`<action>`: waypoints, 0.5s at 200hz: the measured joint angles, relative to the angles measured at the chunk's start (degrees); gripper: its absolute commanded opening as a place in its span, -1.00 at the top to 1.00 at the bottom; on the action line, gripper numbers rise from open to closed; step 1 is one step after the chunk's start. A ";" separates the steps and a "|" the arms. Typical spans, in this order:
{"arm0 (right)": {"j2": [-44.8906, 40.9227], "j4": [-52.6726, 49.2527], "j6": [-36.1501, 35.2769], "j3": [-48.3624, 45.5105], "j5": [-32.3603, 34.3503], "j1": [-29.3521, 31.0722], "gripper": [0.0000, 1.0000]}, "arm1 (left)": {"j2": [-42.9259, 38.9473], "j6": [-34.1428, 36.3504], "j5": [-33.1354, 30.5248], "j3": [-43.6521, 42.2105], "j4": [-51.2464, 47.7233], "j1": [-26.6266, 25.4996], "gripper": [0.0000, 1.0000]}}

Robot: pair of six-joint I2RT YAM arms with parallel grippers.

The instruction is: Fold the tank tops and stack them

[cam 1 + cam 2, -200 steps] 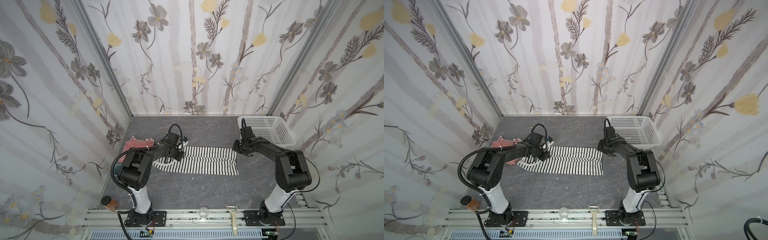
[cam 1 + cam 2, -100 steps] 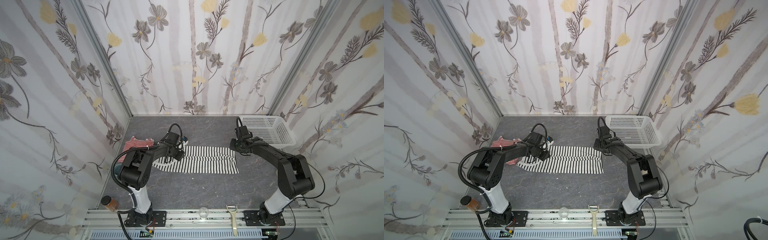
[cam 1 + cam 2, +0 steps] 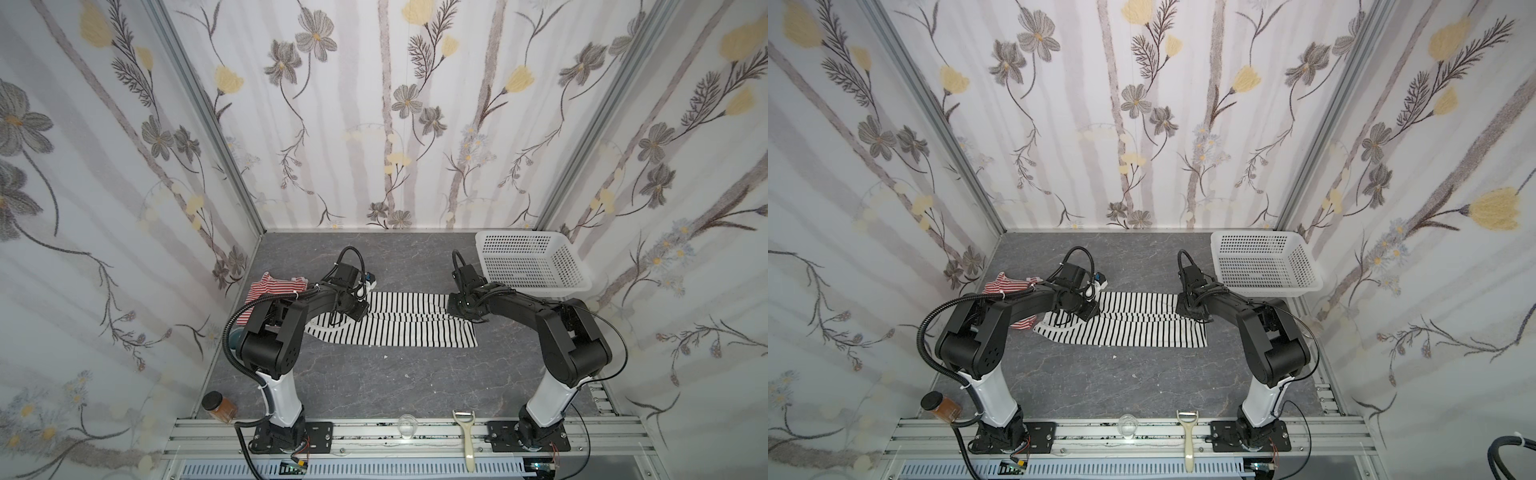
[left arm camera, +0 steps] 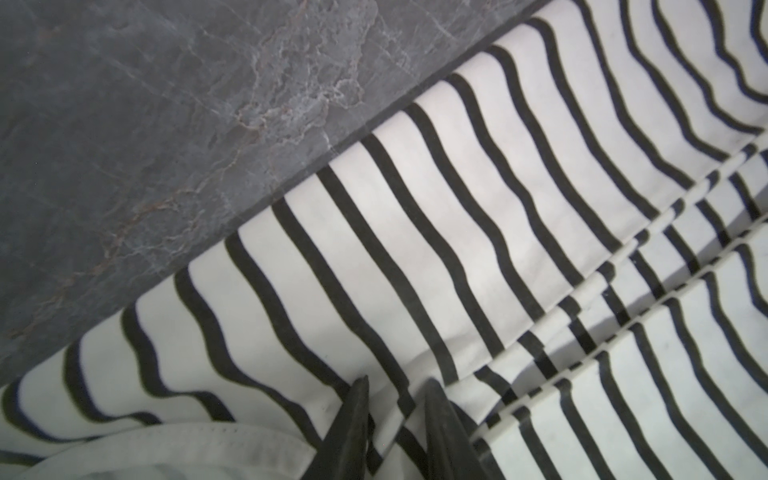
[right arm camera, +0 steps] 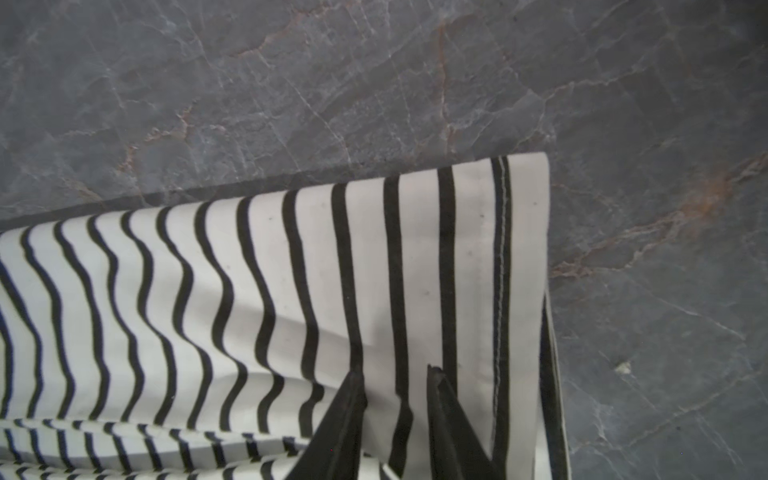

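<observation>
The right gripper is still at the right end of the black-striped top lying mid-counter, grip unclear, while the left gripper pinches its other end, ready to fold.

Table: grey stone-look slab, pale veining, matt.
Black-striped tank top: soft knit cloth, smooth and matt; its hem shows a line of stitching.
Red-striped tank top: similar matt knit cloth.
Basket: white perforated plastic with a slight sheen.
Left claw and right claw: dull black fingers, matt; the material is not determinable.
Arm housings: black, satin finish.
Base columns: white, glossy.
Rail: bare silvery metal, grooved.
Peeler: cream plastic handle.
Walls: matt floral print; cloth or paper, I cannot tell.
</observation>
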 measured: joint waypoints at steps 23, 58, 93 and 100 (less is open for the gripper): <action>-0.48 0.07 0.22 -1.53 0.46 1.42 0.44 | -0.31 0.02 -0.15 -0.39 0.13 0.00 0.45; -2.78 -0.96 0.79 -4.90 2.60 2.97 0.42 | 0.44 0.15 -0.55 0.50 0.02 0.02 0.45; -4.48 -0.59 1.49 -7.04 3.58 3.32 0.39 | 4.81 0.87 -2.34 6.29 -0.02 0.00 0.44; -5.18 -0.70 1.66 -7.69 3.54 3.32 0.37 | 5.97 1.44 -2.84 8.02 -0.24 -0.04 0.44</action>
